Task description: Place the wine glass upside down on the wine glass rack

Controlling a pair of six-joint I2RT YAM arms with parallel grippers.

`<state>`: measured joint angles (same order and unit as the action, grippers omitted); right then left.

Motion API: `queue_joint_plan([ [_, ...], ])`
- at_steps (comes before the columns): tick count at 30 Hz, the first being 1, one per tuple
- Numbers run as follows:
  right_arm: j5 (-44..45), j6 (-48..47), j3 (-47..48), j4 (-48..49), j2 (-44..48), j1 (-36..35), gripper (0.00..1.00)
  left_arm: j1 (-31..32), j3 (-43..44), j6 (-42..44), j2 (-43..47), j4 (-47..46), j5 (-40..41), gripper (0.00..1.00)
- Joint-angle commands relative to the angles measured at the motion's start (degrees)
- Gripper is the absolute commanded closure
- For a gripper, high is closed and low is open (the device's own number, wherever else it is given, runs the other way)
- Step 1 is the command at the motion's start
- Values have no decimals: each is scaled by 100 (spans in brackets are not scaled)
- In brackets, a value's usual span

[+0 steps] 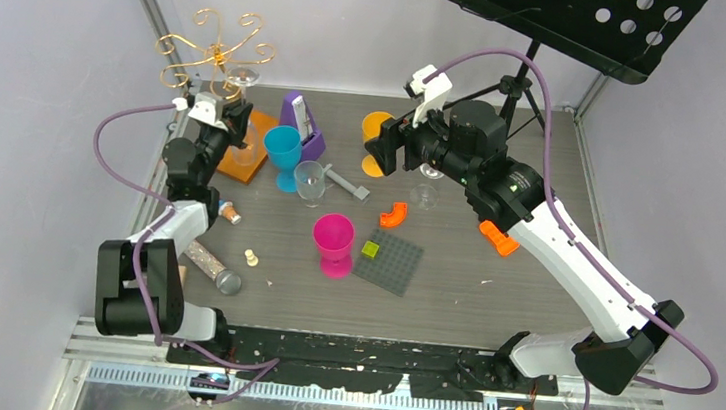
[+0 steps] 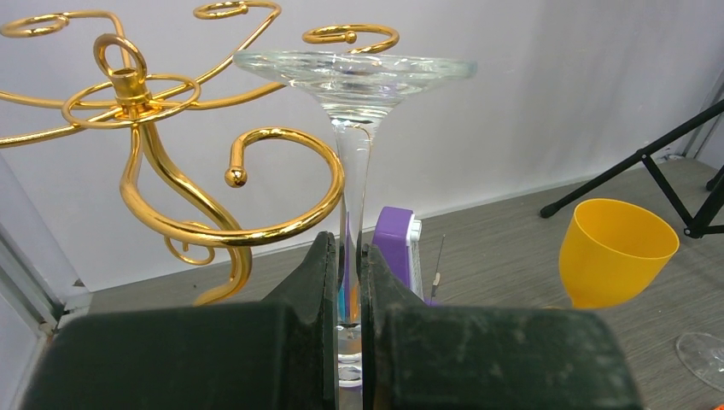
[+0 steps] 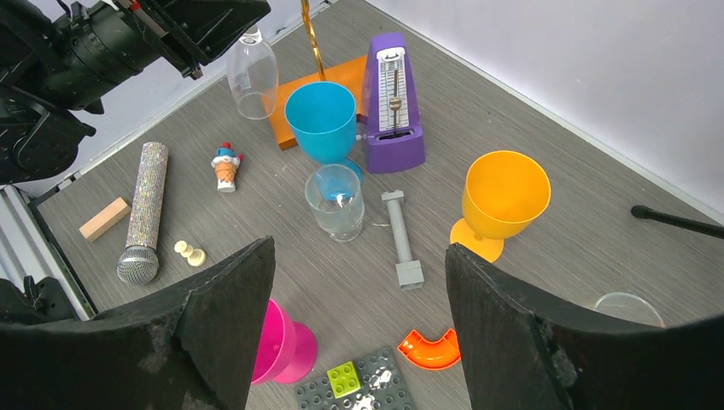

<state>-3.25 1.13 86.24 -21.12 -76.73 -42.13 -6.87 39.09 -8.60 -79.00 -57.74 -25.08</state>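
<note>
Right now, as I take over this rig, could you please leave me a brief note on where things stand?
Left pincer: shut on the wine glass stem, bowl down, foot up.
Right pincer: open, empty, away from the rack.
Wine glass rack: far left; the stem stands just outside one scroll arm.
Done: glass lifted and inverted.
Left: slide the stem into a scroll, release.

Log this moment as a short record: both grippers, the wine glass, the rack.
left gripper: shut on the stem of the wine glass
wine glass: upside down, foot on top
wine glass rack: a gold scroll arm right beside the stem; contact unclear
right gripper: open, holding nothing
task: glass not yet left on the rack
</note>
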Motion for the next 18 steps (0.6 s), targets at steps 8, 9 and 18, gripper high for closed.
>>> queue_joint_plan([
  [8, 34, -75, 112, 150, 80, 25, 21, -129, 363, -318, -221, -1048, 261, 100],
  [9, 34, -76, 113, 150, 66, 23, 21, -130, 381, -336, -241, -1061, 272, 100],
  [18, 43, -77, 113, 144, 52, 21, 21, -129, 616, -588, -421, -1079, 501, 100],
])
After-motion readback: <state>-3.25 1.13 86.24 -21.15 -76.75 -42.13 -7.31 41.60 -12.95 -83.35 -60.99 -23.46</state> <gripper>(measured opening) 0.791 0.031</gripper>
